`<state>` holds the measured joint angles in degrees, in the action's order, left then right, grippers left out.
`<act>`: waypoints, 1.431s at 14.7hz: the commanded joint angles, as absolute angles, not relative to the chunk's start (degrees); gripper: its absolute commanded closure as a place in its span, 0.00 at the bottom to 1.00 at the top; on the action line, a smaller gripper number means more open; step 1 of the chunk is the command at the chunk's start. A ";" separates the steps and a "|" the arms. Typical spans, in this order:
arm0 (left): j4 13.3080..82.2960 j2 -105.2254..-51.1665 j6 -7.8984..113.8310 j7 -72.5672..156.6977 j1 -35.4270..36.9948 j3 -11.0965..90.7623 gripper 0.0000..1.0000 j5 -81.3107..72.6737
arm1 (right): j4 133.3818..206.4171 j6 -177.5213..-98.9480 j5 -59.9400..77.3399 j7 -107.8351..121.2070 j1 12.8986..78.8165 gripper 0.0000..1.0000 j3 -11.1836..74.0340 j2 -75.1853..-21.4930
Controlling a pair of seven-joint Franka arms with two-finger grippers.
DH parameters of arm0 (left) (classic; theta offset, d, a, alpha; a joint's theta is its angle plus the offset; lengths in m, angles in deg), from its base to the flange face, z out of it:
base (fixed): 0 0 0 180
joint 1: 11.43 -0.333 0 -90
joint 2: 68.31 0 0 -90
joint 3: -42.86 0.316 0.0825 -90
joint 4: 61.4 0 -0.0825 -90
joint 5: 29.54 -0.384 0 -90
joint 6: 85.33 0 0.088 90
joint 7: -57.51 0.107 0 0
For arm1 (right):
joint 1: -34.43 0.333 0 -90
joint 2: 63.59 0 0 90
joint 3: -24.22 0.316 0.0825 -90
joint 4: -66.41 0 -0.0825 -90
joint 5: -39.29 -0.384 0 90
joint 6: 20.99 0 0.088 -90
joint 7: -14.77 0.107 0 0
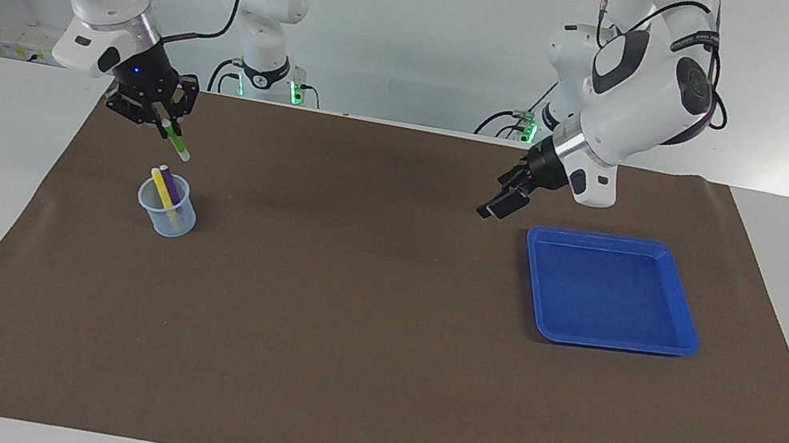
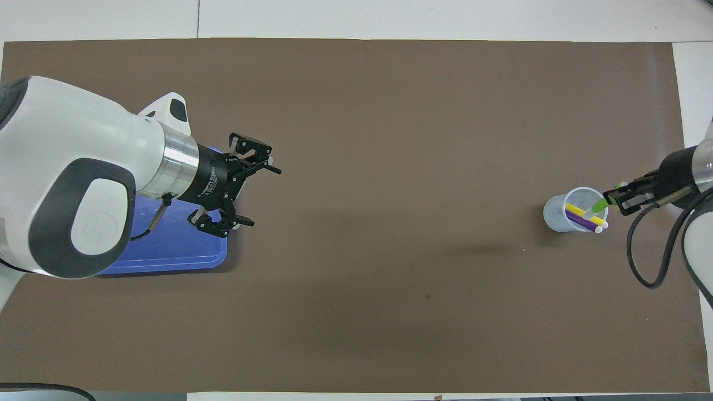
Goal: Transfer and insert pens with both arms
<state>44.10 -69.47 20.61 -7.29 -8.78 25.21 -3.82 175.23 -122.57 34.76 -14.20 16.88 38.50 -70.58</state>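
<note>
The right pincer (image 1: 164, 124) is clamped on a short green marker pen (image 1: 175, 139) with a pale cap end, tilted over the clear plastic cup (image 1: 167, 207) holding the yellow pen (image 1: 164, 190) and purple pen (image 1: 171, 184). The left pincer (image 1: 496, 204), fingers apart, hangs empty beside the blue square tray (image 1: 610, 290).

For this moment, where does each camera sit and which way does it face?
Facing view: high across the table, looking at the robots; both arms show, right gripper holding the green marker pen above the clear plastic cup.
Overhead view: above the robots' end, looking steeply down; open left gripper over the blue square tray.
Shared: cup, pens, tray, brown mat.
</note>
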 commanded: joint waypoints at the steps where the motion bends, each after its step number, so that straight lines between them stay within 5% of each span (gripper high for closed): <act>1: 42.85 -68.05 14.36 3.51 -12.22 25.28 0.00 -10.98 | 177.94 -127.41 35.86 -17.13 14.31 1.00 39.25 -68.96; 10: 34.85 -67.96 0.90 34.72 -13.10 28.62 0.00 -28.91 | 185.85 -135.25 35.77 -17.22 14.22 1.00 39.34 -67.02; 12: 32.92 -67.96 -1.38 39.99 -11.10 31.68 0.00 -29.63 | 185.68 -134.46 35.69 -17.13 13.78 0.11 39.34 -67.11; 13: 31.87 -67.96 -3.22 43.24 -10.04 33.61 0.00 -30.24 | 185.16 -134.02 35.77 -17.22 13.26 0.00 39.34 -67.11; 21: 32.03 -66.55 -2.62 52.94 -9.24 34.60 0.00 -31.83 | 166.01 -113.64 35.95 -13.88 13.16 0.00 38.03 -67.37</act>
